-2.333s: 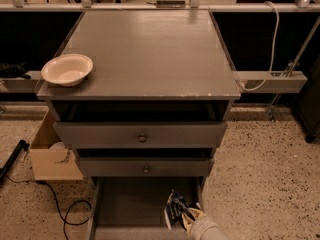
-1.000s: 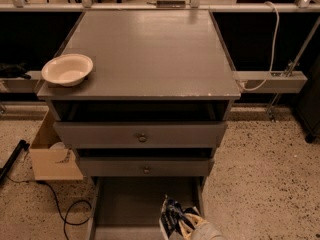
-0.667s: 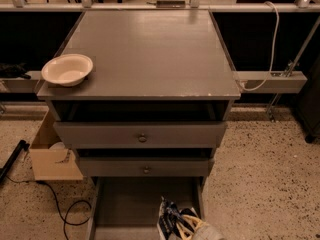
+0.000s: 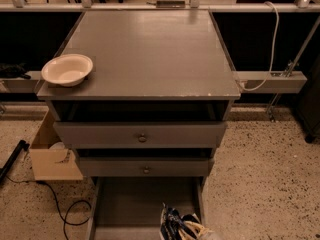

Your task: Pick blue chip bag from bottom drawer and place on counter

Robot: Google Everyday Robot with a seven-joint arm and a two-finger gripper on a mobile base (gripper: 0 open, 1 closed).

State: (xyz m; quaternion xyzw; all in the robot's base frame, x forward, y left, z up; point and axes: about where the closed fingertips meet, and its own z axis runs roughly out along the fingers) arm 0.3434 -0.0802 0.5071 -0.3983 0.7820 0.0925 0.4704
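Speckled floor (image 4: 265,174) fills both sides of your view. The far side of it is black, and you can make out a grey rail there.

Tabletop (image 4: 150,54): the full grey top is in view, with chips along the front edge on the right. The only thing on it is a cream bowl (image 4: 67,69) at the front left corner.

Bottom drawer (image 4: 130,204): pulled out, but the lower edge of the view cuts it off, so you don't see its front. You see the flat grey floor and thin side walls only.

Two upper drawers (image 4: 140,133): each is slightly out and each has one small round knob (image 4: 142,137). There's a dark gap above each, and the contents aren't visible.

Cardboard box (image 4: 52,159): on the floor left of the drawers, partly behind them. A black cable (image 4: 65,211) loops on the floor in front of it. A white cable (image 4: 270,39) hangs at the right onto a grey rail (image 4: 272,81).

Blue chip bag (image 4: 171,223): held up above the bottom drawer, right half, front end. It's crinkled and dark with pale patches, and the lower edge of the view crops its bottom.

Tool (image 4: 197,231): only a pale sliver shows at the very bottom, just right of the bag and gripping it, above the drawer. Most of it is out of view. You can't tell how far open it is, but it has hold of the bag. The two read as touching, with the bag on the tool's left side.
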